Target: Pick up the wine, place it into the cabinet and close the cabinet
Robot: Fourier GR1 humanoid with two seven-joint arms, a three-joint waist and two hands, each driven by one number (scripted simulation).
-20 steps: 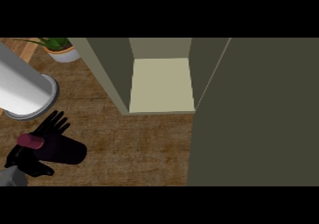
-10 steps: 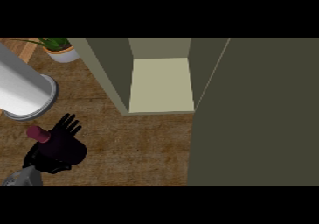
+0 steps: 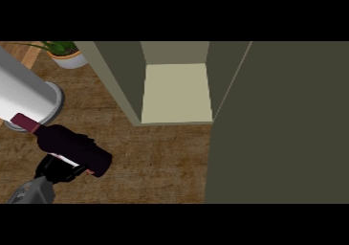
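The wine bottle (image 3: 72, 146) is dark, with a maroon cap pointing to the upper left and a white label strip near its base. It hangs tilted above the wooden counter at the lower left. My left hand (image 3: 58, 171) is curled round its lower part and is mostly hidden by it, with the grey forearm coming in from the bottom left corner. The cabinet (image 3: 177, 93) stands open in the middle, its pale shelf bare, up and to the right of the bottle. Its open door (image 3: 289, 124) fills the right side. My right hand does not show.
A wide grey cylinder (image 3: 21, 93) stands at the left, right behind the bottle's cap. A potted plant (image 3: 67, 55) sits at the back left. Bare wooden counter (image 3: 163, 162) lies between the bottle and the cabinet's front edge.
My left hand went from fingers spread beside the bottle to curled round it. The bottle now shows larger, tilted, and a little further right.
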